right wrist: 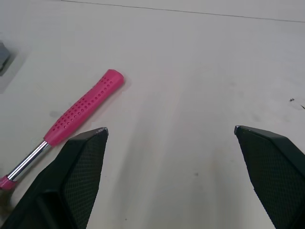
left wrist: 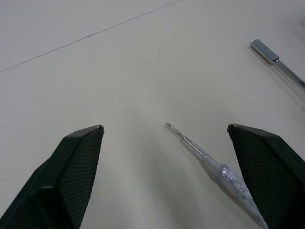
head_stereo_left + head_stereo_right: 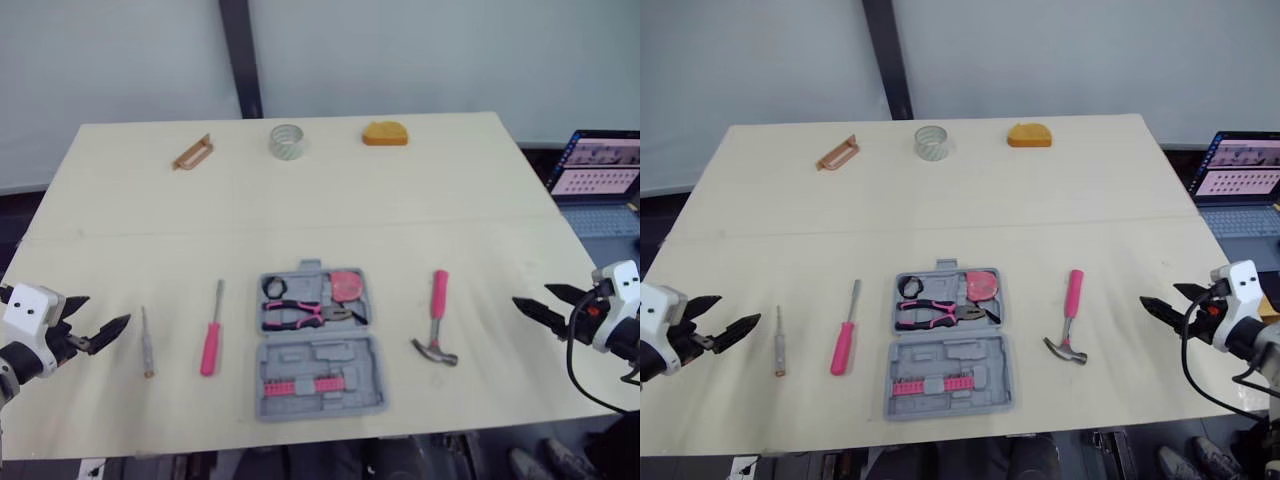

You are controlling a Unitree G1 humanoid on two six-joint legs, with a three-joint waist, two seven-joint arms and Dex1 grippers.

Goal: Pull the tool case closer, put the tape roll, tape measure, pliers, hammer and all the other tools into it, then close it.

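Tool case (image 3: 320,356): lying open near the front edge of the table (image 3: 400,210), at its middle, both halves facing up
Inside the case: pink-handled pliers (image 3: 305,315) resting across the far half, a round pink tool (image 3: 346,285) sitting behind them, a small black ring (image 3: 274,288) lying beside that; a row of pink bits (image 3: 300,385) sitting in the near half
Hammer (image 3: 436,318): lying on the table to the right of the case, apart from it, pink handle pointing away, head towards the front edge
Pink screwdriver (image 3: 211,340): lying left of the case, apart from it
Thin clear-handled screwdriver (image 3: 146,343): lying further left, near the left gripper
Tape roll (image 3: 286,141): standing at the far side, between a brown tool (image 3: 192,153) and an orange object (image 3: 385,134)
Left gripper (image 3: 108,309): hovering by the table's left front corner, fingers spread wide, holding nothing
Right gripper (image 3: 530,294): hovering by the table's right edge, fingers spread wide, holding nothing, pointing towards the hammer
Laptop (image 3: 600,180): sitting open beyond the right edge
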